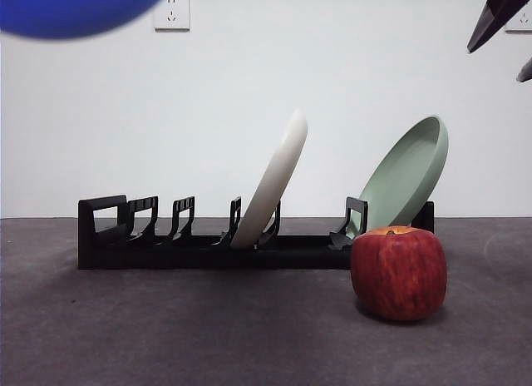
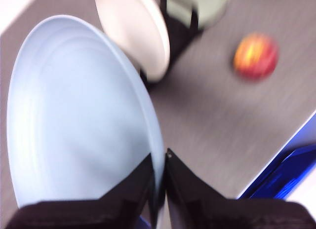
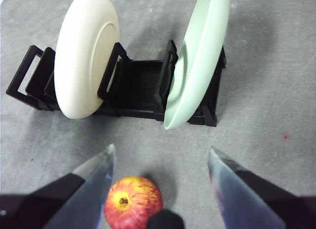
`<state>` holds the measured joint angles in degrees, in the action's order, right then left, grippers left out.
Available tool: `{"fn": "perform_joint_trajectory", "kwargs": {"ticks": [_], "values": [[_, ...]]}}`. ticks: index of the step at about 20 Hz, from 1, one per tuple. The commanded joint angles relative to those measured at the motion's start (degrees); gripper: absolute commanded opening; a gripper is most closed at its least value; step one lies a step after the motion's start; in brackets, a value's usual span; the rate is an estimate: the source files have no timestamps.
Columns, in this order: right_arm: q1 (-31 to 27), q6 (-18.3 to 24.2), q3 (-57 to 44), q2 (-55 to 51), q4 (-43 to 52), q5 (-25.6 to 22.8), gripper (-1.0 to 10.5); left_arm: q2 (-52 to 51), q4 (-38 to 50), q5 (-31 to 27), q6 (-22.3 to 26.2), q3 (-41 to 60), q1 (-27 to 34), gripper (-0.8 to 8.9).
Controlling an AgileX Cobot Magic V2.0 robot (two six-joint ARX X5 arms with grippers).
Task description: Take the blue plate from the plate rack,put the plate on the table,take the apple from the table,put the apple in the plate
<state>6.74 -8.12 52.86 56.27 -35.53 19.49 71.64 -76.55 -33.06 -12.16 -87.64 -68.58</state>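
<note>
My left gripper [image 2: 159, 157] is shut on the rim of the blue plate [image 2: 74, 115] and holds it high in the air; in the front view the blue plate [image 1: 75, 7] shows only as a blurred edge at the top left corner. The black plate rack [image 1: 208, 240] stands on the dark grey table [image 1: 166, 328]. The red apple [image 1: 399, 272] sits on the table in front of the rack's right end. My right gripper [image 3: 160, 162] is open, hovering above the apple [image 3: 132, 208], and shows as a dark tip at the top right of the front view [image 1: 499, 16].
A cream-white plate [image 1: 274, 182] leans in the middle of the rack and a pale green plate [image 1: 407, 174] leans at its right end. The rack's left slots hold nothing. A wall socket [image 1: 171, 12] is on the white wall behind.
</note>
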Motion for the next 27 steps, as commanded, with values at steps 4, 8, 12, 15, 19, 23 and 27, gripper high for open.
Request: {"fn": "perform_joint_trajectory", "kwargs": {"ticks": [4, 8, 12, 15, 19, 23, 27], "values": [[0.1, 0.1, 0.2, 0.1, 0.2, -0.1, 3.2, 0.2, 18.3, -2.6, -6.2, 20.8, -6.4, -0.08], [0.1, 0.0, 0.2, 0.1, 0.2, -0.1, 3.2, 3.6, 32.3, -2.3, -4.0, 31.6, -5.2, -0.08], [0.1, 0.0, 0.2, 0.1, -0.2, -0.1, 3.2, 10.1, 41.2, 2.9, 0.7, 34.4, -3.1, -0.08], [0.1, 0.0, 0.2, 0.1, -1.1, -0.1, 3.2, 14.9, 47.6, 3.6, 3.8, 34.4, -2.2, -0.08], [0.1, 0.0, 0.2, 0.1, -3.0, -0.1, 3.2, 18.3, 51.1, 11.1, 6.7, 34.4, 0.5, 0.00], [0.1, 0.1, 0.2, 0.1, -5.5, 0.0, 3.2, 18.0, 50.5, 13.8, 8.0, 34.3, 2.4, 4.21], [1.2, 0.1, 0.2, 0.1, -7.5, 0.2, 3.2, 16.9, 46.5, 12.7, 7.9, 31.4, 2.9, 4.62]]}}
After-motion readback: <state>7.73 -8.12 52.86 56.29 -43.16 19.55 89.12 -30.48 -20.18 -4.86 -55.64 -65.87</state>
